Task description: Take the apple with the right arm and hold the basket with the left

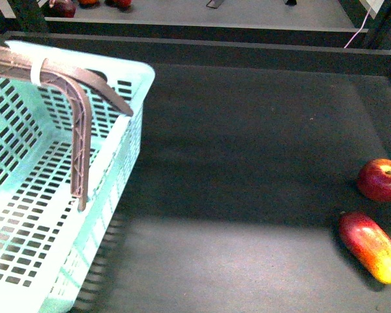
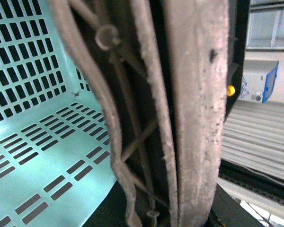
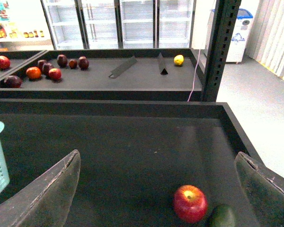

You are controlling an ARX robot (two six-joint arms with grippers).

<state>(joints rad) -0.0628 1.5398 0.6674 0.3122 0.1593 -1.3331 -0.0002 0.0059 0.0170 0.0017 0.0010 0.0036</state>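
The apple (image 1: 381,179) is round and red with yellow patches and lies on the dark shelf at the far right. In the right wrist view the apple (image 3: 190,203) lies between my right gripper's (image 3: 158,189) wide open fingers (image 3: 47,191), closer to the other one. The light teal basket (image 1: 26,215) stands tilted at the left with its brown latticed handle (image 1: 78,124) raised. My left gripper is shut on the handle (image 2: 194,113), which fills the left wrist view; the basket's slotted floor (image 2: 42,156) shows beside it. Neither arm shows in the front view.
An elongated red-and-yellow fruit (image 1: 371,246) lies just in front of the apple; a dark green fruit lies at the apple's side in the right wrist view. The shelf has a raised back rim (image 1: 247,49). A farther shelf holds several dark red fruits (image 3: 47,71) and a yellow one (image 3: 179,60).
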